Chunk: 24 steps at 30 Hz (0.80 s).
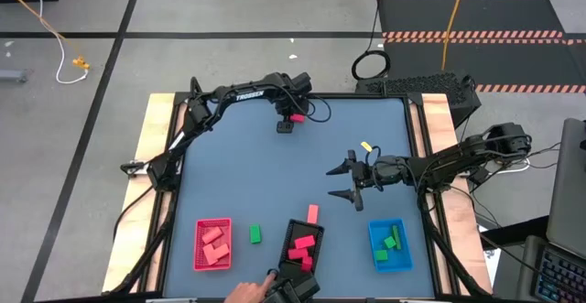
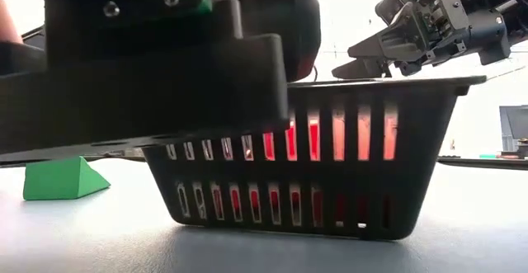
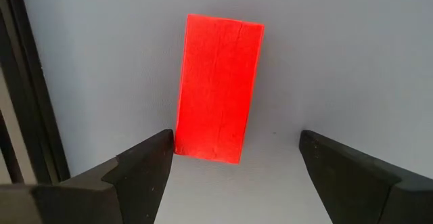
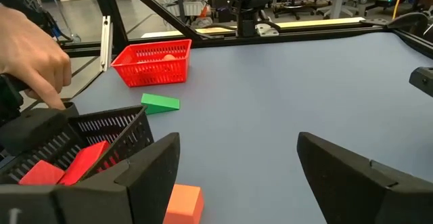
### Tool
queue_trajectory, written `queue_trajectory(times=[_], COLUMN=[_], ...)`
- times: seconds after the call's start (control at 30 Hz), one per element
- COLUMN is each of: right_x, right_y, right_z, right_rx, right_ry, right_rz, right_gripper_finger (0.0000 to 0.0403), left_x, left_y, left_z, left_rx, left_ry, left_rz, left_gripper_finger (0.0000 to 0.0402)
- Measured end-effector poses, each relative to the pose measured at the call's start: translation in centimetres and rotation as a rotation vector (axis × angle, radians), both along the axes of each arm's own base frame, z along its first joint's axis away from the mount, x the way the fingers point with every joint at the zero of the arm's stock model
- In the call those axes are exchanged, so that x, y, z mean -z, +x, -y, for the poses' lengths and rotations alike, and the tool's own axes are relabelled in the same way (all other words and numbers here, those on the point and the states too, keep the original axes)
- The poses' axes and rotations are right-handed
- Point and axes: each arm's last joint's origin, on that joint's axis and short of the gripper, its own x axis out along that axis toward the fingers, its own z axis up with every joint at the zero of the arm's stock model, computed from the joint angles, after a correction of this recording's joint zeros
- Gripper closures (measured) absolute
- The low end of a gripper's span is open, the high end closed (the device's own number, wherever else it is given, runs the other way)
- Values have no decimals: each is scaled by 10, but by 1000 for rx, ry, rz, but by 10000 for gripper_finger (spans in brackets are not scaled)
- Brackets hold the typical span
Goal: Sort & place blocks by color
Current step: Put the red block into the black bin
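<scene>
My left gripper (image 1: 287,124) hangs open over the far middle of the table, pointing down. A bright pink-red cuboid (image 3: 218,88) lies flat just beyond its fingertips (image 3: 237,149). My right gripper (image 1: 346,182) is open above the table's right middle, holding nothing. A salmon block (image 1: 312,213) lies on the table beside the black tray (image 1: 291,228), close in front of my right gripper (image 4: 237,149). A green wedge (image 4: 160,103) rests on its flat base between the red tray (image 1: 199,248) and the black tray. The trays hold salmon, pink-red and green blocks.
A person's hand (image 1: 247,292) reaches in at the near edge and touches a dark object beside the black tray (image 4: 101,132). The blue tray (image 1: 374,248) sits near right. A small yellow piece (image 1: 366,146) lies right of centre. Bare table stretches across the middle.
</scene>
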Motion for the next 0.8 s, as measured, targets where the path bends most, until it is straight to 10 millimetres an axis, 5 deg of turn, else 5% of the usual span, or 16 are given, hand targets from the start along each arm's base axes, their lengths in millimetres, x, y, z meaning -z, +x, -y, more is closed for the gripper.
queue_trajectory(times=[0.2, 0.8], right_x=[0, 0], right_y=[0, 0], right_z=[0, 0], right_rx=[0, 0], right_ry=[0, 0], right_rz=[0, -1], right_gripper_finger=[113, 113], left_x=[0, 0], left_y=[0, 7], left_z=[0, 11], left_rx=[2, 34], left_ry=[0, 13], left_rz=[-1, -13], left_gripper_finger=[89, 295])
